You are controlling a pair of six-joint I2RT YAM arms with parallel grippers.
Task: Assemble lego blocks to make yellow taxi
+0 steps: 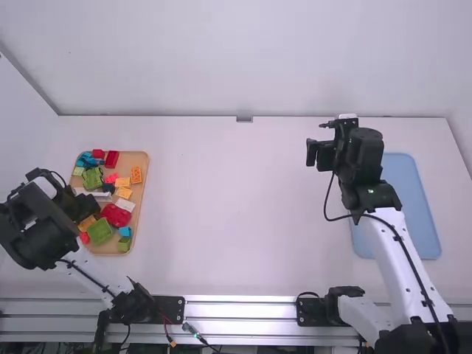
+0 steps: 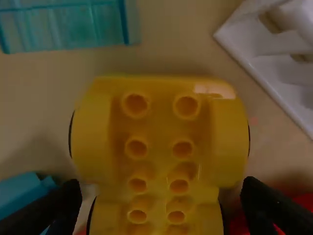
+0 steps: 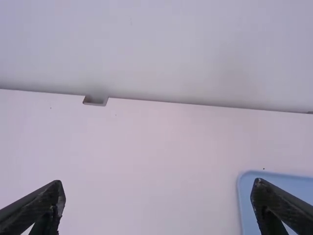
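Picking seems in hand: the left gripper [image 2: 161,190], fingers parted astride the yellow chassis [image 2: 159,117] in the wooden tray [image 1: 138,159] at nine o'clock, should close, then lift; the right gripper [image 3: 156,196], two o'clock, gapes empty

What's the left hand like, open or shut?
Open: the left hand has its black fingers wide apart, with gaps showing on both sides of the yellow studded plastic block.

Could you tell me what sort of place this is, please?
Probably a robotics lab or test station: two robot arms are mounted on a metal rail at a white table, with toy bricks on a wooden tray.
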